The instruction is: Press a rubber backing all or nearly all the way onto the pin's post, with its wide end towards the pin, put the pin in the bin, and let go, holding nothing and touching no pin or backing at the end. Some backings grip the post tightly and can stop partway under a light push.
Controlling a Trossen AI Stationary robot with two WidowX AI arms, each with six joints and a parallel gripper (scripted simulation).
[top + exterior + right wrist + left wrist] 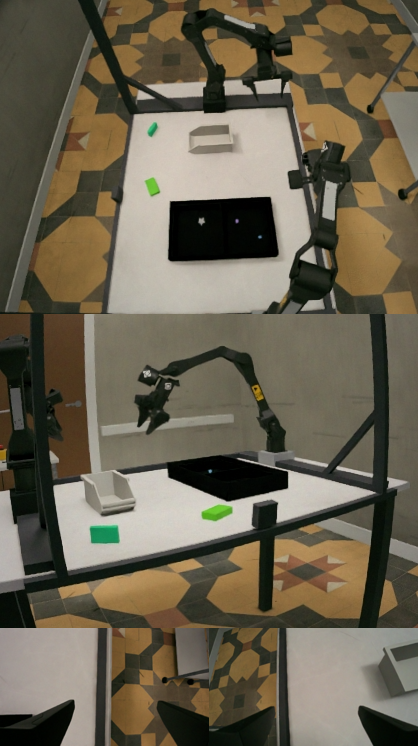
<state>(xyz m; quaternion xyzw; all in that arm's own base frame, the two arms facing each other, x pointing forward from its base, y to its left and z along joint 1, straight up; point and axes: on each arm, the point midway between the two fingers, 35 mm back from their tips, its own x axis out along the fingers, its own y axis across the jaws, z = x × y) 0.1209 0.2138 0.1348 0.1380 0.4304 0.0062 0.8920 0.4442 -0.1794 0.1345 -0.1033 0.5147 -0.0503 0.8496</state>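
Observation:
A small white star-shaped pin (202,220) lies in the left half of the black tray (222,228). A purple backing (236,220) and a blue backing (259,237) lie in the tray's right half; the blue one also shows in the exterior view (210,471). The grey bin (212,139) stands beyond the tray, and shows at the right of the left wrist view (400,670). My left gripper (269,92) is open and empty, high over the table's far right edge. My right gripper (302,170) is open and empty, high over the right table edge beside the tray.
Two green blocks (152,129) (152,186) lie on the left side of the table. A small dark block (117,194) sits at the left edge. Dark frame posts (42,444) stand at the table's corners. A wheeled table (191,651) stands off to the right.

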